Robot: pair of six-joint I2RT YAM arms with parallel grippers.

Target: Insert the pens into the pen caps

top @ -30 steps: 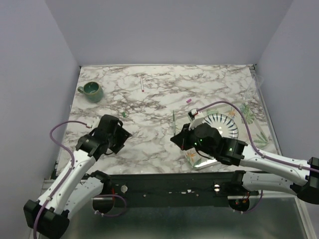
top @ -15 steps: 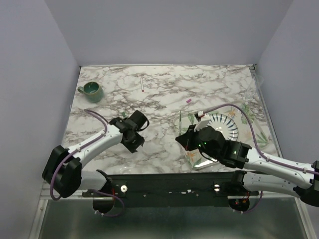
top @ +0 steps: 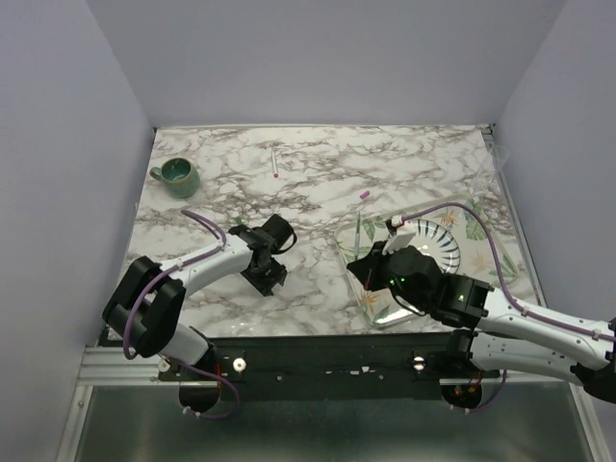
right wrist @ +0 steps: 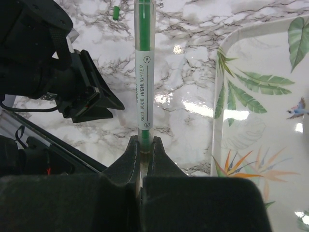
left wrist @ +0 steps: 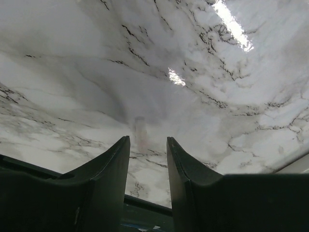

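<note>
My right gripper (right wrist: pixel 144 142) is shut on the lower end of a green highlighter pen (right wrist: pixel 144 72), which sticks out past its fingertips; in the top view the pen (top: pixel 358 231) stands above the left part of the tray. A small green cap (right wrist: pixel 116 12) lies on the marble beyond the pen's tip. A pink cap (top: pixel 366 193) lies further back. A second pen (top: pixel 275 162) with a red end lies at the back. My left gripper (left wrist: pixel 147 145) is open and empty, low over bare marble, left of the held pen (top: pixel 272 258).
A green mug (top: pixel 176 173) stands at the back left. A floral tray (top: pixel 500 260) holding a white ribbed plate (top: pixel 433 241) sits at the right, its edge close to my right gripper. The left gripper's black body (right wrist: pixel 82 92) shows beside the held pen.
My left arm has swung right and stretched out toward the table's middle. My right gripper has shifted slightly right with the green pen still in it.
</note>
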